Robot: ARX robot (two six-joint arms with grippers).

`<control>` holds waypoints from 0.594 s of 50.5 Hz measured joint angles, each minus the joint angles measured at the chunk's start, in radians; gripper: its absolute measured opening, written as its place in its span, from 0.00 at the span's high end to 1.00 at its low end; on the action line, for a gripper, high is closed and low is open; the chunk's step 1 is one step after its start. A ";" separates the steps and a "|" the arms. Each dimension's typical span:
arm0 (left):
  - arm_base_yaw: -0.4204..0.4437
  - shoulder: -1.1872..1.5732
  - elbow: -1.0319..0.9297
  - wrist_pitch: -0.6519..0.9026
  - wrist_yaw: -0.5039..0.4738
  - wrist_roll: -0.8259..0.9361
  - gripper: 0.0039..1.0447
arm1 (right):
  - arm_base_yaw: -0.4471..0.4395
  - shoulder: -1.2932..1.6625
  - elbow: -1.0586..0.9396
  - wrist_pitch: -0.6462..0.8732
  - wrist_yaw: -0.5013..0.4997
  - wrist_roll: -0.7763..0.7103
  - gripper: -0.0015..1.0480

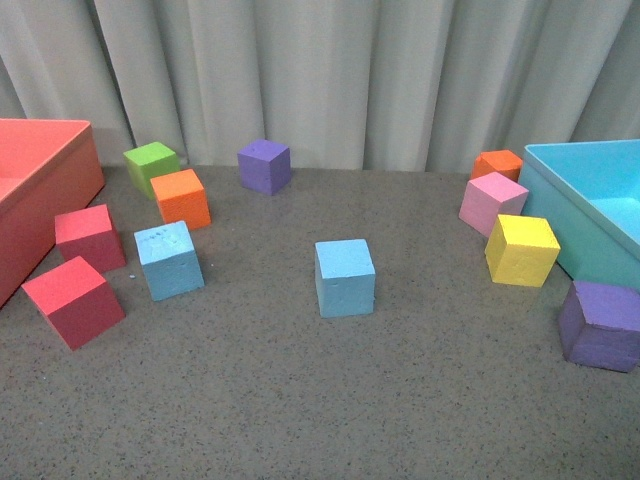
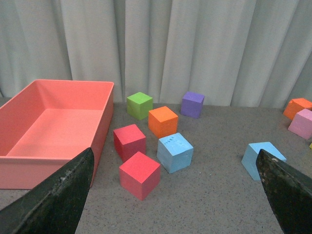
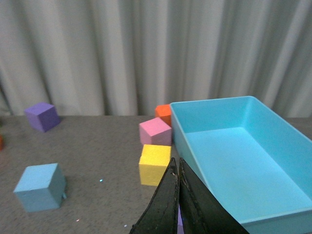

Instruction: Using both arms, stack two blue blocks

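Two sky-blue blocks rest apart on the grey table. One blue block (image 1: 345, 277) sits near the middle, and the dented blue block (image 1: 169, 259) is to its left among the red cubes. Neither arm shows in the front view. My left gripper (image 2: 174, 155) is open and empty, held back from the dented block (image 2: 175, 152), and one finger (image 2: 287, 195) covers part of the middle block (image 2: 258, 157). My right gripper (image 3: 175, 161) is shut on nothing, near a yellow cube (image 3: 155, 164). The middle block (image 3: 40, 186) lies well to its side.
A red box (image 1: 45, 185) stands at the left and a turquoise box (image 1: 565, 215) at the right. Around them lie red cubes (image 1: 74, 300), a green cube (image 1: 151, 165), orange cubes (image 1: 181, 197), purple cubes (image 1: 264, 165), a pink cube (image 1: 492, 202) and a yellow cube (image 1: 521, 249).
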 joint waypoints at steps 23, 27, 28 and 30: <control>0.000 0.000 0.000 0.000 0.000 0.000 0.06 | -0.059 -0.448 -0.069 -0.369 -0.050 0.000 0.99; 0.000 0.000 0.000 0.000 0.000 0.000 0.06 | -0.059 -0.488 -0.071 -0.405 -0.049 0.000 0.99; 0.000 0.000 0.000 0.000 0.000 0.000 0.06 | -0.059 -0.500 -0.071 -0.417 -0.050 0.000 0.99; 0.000 0.000 0.000 0.000 0.000 0.000 0.06 | -0.059 -0.525 -0.071 -0.440 -0.049 0.000 0.99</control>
